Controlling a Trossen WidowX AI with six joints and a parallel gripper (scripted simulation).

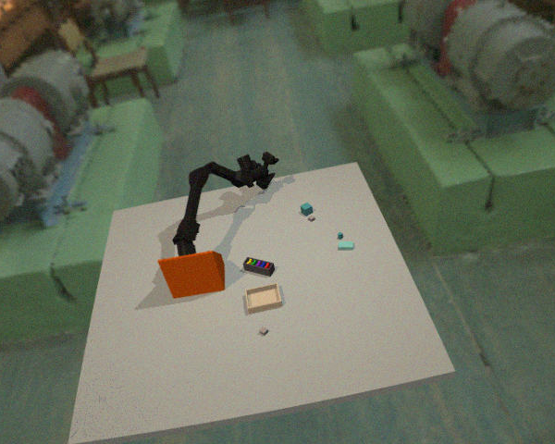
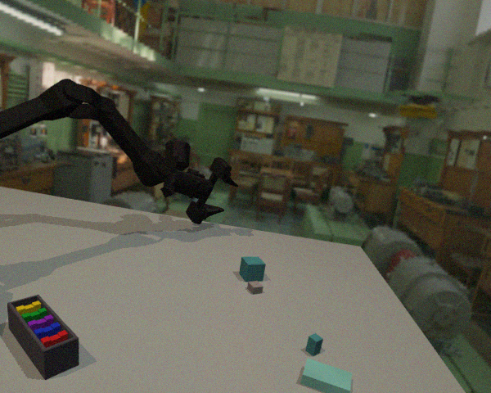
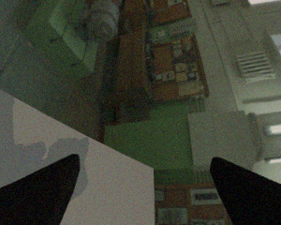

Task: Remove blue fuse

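Note:
The blue fuse (image 1: 263, 264) (image 2: 47, 330) sits in the dark fuse block (image 1: 256, 270) (image 2: 62, 356), between the purple fuse (image 1: 258, 263) (image 2: 41, 322) and the red fuse (image 1: 267, 265) (image 2: 54, 338). A green fuse (image 1: 253, 262) (image 2: 34, 313) and a yellow fuse (image 2: 28, 306) sit at the other end. The light wooden tray (image 1: 265, 306) stands near the block in the top view and looks empty. My gripper (image 1: 275, 167) (image 2: 230, 197) (image 3: 147, 163) is open and empty, raised at the table's far edge, well away from the block. The wrist view shows neither block nor tray.
An orange wedge-shaped block (image 1: 191, 276) stands by the arm's base, left of the fuse block. A teal cube (image 1: 306, 208) (image 2: 252, 268), a small teal block (image 1: 339, 235) (image 2: 313, 345), a mint slab (image 1: 345, 245) (image 2: 326, 376) and small greyish pieces (image 1: 264, 330) (image 2: 254, 287) lie on the table.

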